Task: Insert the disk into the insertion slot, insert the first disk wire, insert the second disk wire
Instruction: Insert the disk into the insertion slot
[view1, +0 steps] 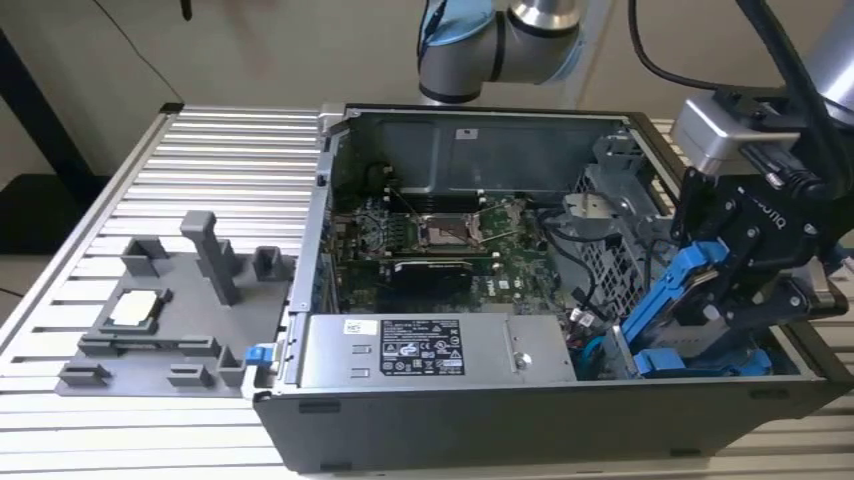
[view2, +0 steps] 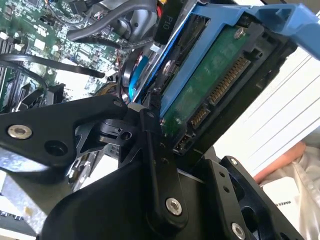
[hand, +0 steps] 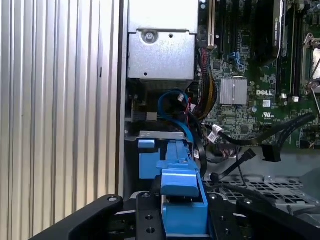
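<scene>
the pincer (hand: 182, 222) is clamped on the disk (view1: 667, 295), which hangs tilted over the computer case (view1: 534, 420) at the exterior view's right, low end down, probably to slide slanted into the grey drive cage (hand: 272, 187). its connectors (view2: 227, 82) are bare.

disk (view1: 674, 290) partly inside case (view1: 534, 432); power-supply box (view1: 427, 350) before motherboard (view1: 523, 222); fixture tray (view1: 176, 298) beside case
</scene>
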